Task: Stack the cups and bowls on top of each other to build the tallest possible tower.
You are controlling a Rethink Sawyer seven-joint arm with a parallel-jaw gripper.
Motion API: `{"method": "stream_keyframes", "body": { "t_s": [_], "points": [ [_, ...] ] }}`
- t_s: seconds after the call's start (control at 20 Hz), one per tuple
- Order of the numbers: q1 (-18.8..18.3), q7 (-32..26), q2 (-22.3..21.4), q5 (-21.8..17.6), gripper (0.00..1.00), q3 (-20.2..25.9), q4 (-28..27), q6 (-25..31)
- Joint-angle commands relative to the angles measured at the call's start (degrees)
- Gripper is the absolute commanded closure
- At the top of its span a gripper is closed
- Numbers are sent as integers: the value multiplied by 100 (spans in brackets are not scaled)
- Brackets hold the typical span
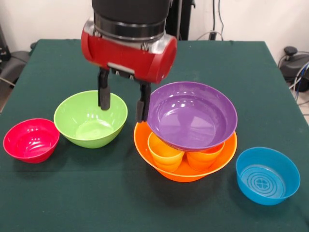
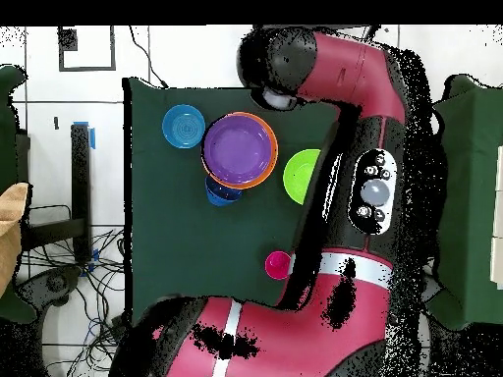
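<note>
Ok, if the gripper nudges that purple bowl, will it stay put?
Probably not. The purple bowl sits tilted on orange cups inside the orange bowl, so a push could likely slide or tip it. Its glossy plastic looks slippery and light. It seems stiff, so it should shift whole.

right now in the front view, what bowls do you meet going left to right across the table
red bowl → lime green bowl → orange bowl with the purple bowl resting on the cups inside it → light blue bowl
</note>
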Motion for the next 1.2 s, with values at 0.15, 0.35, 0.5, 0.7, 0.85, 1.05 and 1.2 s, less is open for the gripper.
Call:
{"method": "stream_keyframes", "body": {
  "t_s": [0.15,0.35,0.5,0.7,0.85,1.05,1.2],
  "points": [
    [-162,-2146,242,-465,0,866,122,356],
    [-219,-2253,158,-482,0,898,160,452],
    [-267,-2320,163,-477,0,932,175,473],
    [-275,-2308,-27,-425,0,913,473,477],
    [-320,-2457,-187,-405,0,915,561,627],
    [-456,-2638,-714,-374,0,833,1253,572],
    [-558,-2728,-1287,-343,0,791,2083,395]
  ]
}}
